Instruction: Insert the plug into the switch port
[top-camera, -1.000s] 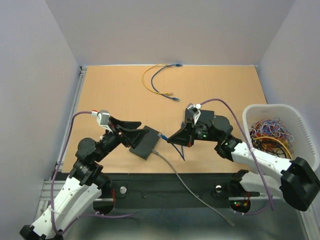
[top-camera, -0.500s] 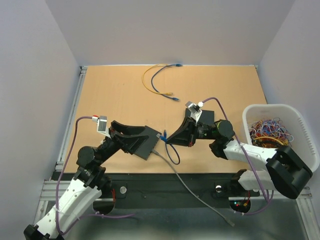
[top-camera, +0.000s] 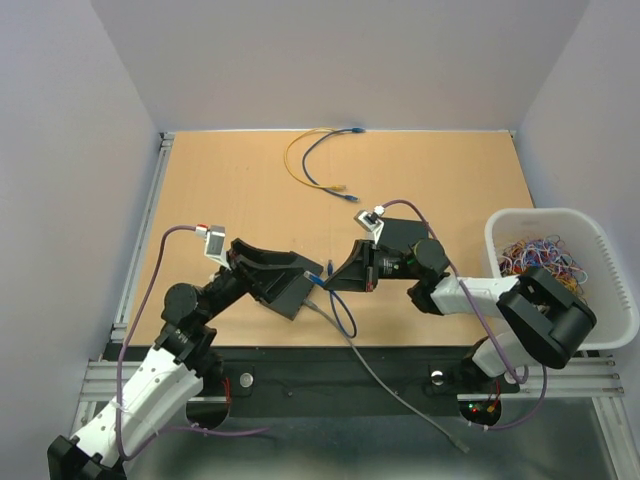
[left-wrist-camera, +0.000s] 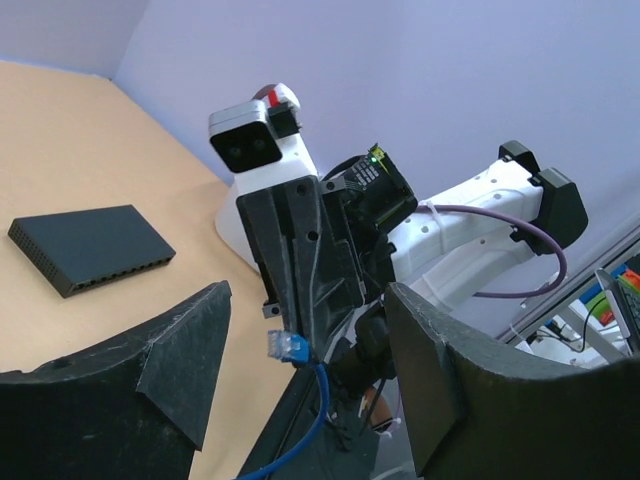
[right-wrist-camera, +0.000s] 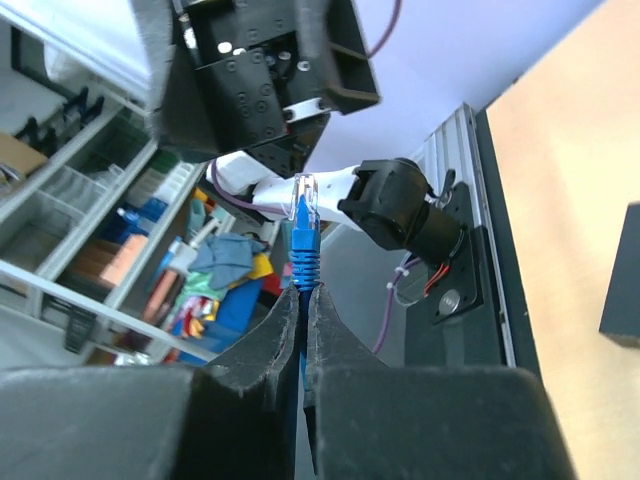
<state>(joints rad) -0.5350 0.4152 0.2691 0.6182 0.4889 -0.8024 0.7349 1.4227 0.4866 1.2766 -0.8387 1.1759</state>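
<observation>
The blue plug (right-wrist-camera: 305, 215) sticks up from my right gripper (right-wrist-camera: 303, 292), which is shut on the blue cable just behind it. From above, the plug (top-camera: 320, 279) hangs over the near middle of the table, and its cable loops down toward the front edge. The black switch (top-camera: 296, 298) lies flat on the table below my left gripper (top-camera: 283, 272). In the left wrist view a second black box rests off to the left with its port row showing. My left gripper (left-wrist-camera: 310, 295) is open with nothing held. The plug (left-wrist-camera: 283, 345) shows beyond its gap.
A white bin (top-camera: 598, 232) with several coloured cables stands at the right. Yellow and blue cables (top-camera: 310, 165) lie at the back of the table. A grey cable (top-camera: 380, 375) runs from the switch over the front rail.
My right gripper has carried the plug leftward toward the left gripper. The left gripper has swung forward and right over the switch, its jaws narrowing somewhat.
</observation>
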